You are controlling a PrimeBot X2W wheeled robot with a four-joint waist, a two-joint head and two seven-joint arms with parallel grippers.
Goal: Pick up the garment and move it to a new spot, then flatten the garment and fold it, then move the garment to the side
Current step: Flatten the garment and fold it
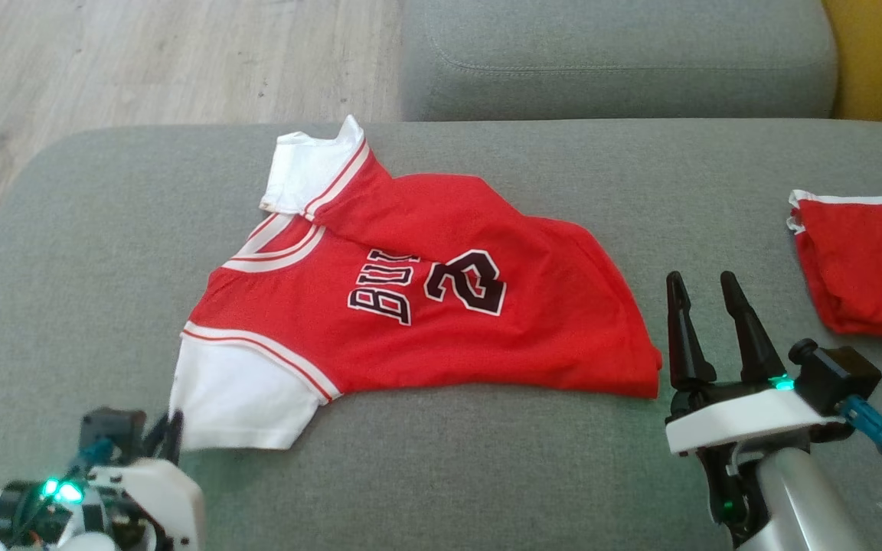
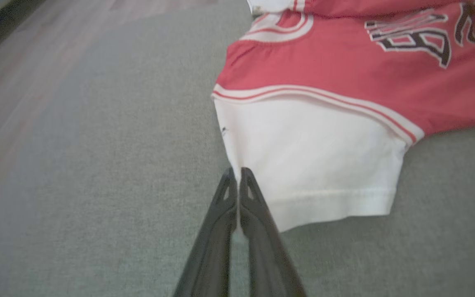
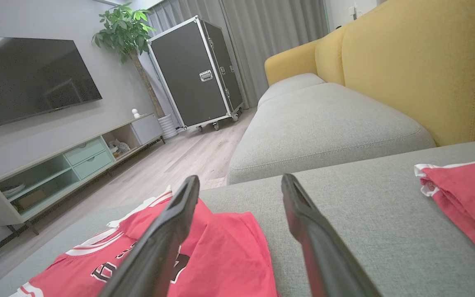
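A red short-sleeved basketball jersey with white sleeves, white collar and black lettering (image 1: 533, 252) (image 2: 344, 62) (image 3: 229, 247) lies spread, front up and partly folded over itself, on a broad grey fabric sofa cushion (image 1: 66, 268). The jersey's collar points towards the robot's left.

The left pincer (image 1: 169, 428) (image 2: 236, 171) is pressed closed, its tips meeting the outer edge of the jersey's near white sleeve (image 1: 234, 390) (image 2: 311, 152). Whether any cloth is nipped between them cannot be told.

The right pincer (image 1: 701, 279) (image 3: 239, 180) stands spread wide and empty just beside the jersey's hem corner, on the side away from the sleeve.

A second, folded red garment with white trim (image 1: 870, 260) (image 3: 464, 194) sits well apart from the jersey, beyond the right pincer. A pale wooden floor (image 1: 142, 53) shows past the jersey's collar end, and a mustard-yellow sofa back (image 3: 406, 62) rises at the far right.
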